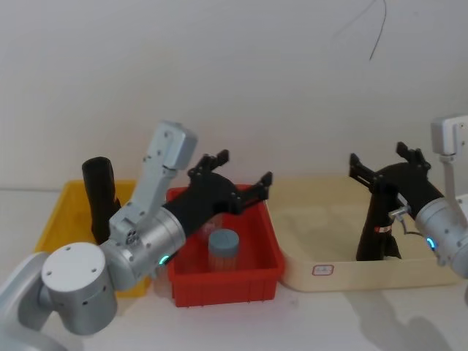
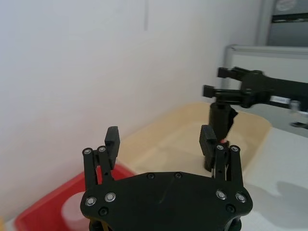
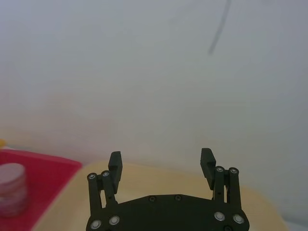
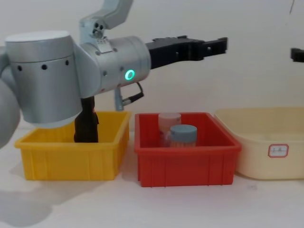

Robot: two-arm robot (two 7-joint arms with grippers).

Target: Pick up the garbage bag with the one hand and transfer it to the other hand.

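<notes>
The garbage bag (image 1: 377, 232) stood upright in the cream bin (image 1: 322, 252) on the right side of the table, with its red-and-white band low on the roll. The right gripper (image 1: 379, 158) hung just above the bag's top with its fingers spread wide and nothing between them; whether it touched the roll could not be told. The left gripper (image 1: 244, 170) was raised over the red bin (image 1: 227, 276), its fingers also wide apart and holding nothing. A blue-lidded jar (image 1: 223, 248) stood in the red bin. A second black roll (image 1: 99, 196) stood in the yellow bin (image 1: 55, 219) at the far left
</notes>
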